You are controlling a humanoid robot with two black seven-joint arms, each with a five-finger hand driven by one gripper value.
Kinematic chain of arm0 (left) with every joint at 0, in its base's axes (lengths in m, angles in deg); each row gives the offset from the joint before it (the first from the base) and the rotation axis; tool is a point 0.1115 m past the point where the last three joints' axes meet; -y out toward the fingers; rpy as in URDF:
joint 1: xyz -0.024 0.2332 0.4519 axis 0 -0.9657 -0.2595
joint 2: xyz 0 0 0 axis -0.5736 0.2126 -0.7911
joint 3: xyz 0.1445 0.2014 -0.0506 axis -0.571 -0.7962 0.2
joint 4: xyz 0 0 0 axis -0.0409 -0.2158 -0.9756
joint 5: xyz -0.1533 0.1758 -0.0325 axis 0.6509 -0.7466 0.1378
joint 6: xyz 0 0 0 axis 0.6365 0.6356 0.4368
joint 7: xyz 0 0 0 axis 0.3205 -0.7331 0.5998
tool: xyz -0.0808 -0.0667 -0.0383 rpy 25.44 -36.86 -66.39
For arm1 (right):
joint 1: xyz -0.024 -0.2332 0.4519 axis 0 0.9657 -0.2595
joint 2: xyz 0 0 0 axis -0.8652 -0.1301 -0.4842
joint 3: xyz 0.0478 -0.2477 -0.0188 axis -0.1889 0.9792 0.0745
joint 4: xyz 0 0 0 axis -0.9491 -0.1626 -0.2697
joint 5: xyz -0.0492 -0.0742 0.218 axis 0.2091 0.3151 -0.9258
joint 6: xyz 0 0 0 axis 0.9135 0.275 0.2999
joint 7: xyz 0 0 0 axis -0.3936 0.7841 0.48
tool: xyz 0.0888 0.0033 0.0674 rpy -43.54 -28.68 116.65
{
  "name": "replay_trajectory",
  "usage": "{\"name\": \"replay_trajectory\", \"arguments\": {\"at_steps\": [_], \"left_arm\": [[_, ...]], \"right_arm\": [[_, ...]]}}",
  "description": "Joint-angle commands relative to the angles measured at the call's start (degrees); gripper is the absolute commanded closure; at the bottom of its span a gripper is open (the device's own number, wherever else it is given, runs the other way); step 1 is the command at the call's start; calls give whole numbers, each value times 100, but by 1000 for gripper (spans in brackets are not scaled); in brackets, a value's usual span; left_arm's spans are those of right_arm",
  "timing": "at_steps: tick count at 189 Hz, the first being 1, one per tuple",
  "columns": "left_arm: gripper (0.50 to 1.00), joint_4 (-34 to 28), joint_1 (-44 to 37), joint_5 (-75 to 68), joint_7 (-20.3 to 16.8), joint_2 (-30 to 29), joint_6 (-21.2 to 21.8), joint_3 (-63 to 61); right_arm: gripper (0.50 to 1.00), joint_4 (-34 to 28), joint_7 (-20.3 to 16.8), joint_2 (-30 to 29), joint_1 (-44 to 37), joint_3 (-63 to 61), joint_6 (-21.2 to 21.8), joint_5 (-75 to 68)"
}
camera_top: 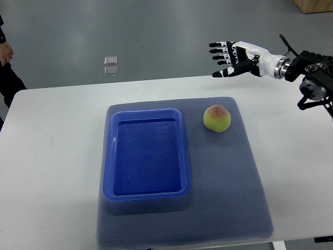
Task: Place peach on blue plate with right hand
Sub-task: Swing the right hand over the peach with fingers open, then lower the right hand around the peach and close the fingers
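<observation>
A yellow-green peach (pixel 217 118) with a red blush lies on the grey-blue mat (pixel 229 182), just right of the blue plate (pixel 107 172). The plate is a rectangular tray with nothing in it. My right hand (pixel 229 59) hangs in the air beyond the table's far edge, up and to the right of the peach, well apart from it. Its fingers are spread and hold nothing. The left arm does not show.
The mat lies on a white table (pixel 47 156). A person's hand and dark sleeve (pixel 6 62) show at the left edge, beyond the table's corner. Two small clear squares (pixel 110 66) lie on the floor behind the table.
</observation>
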Motion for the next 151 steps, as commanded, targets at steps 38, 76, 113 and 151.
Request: {"name": "replay_trajectory", "arguments": {"at_steps": [38, 76, 113, 151], "left_arm": [[500, 3, 0, 5, 0, 0, 8, 0], [500, 3, 0, 5, 0, 0, 0, 0], [500, 3, 0, 5, 0, 0, 0, 0], [500, 3, 0, 5, 0, 0, 0, 9]], "right_arm": [[574, -1273, 237, 596, -642, 1280, 139, 1876], [574, -2002, 308, 728, -889, 1833, 78, 3387], [579, -2029, 308, 517, -730, 1860, 42, 4161], [579, -1888, 299, 403, -686, 2053, -485, 4320]]}}
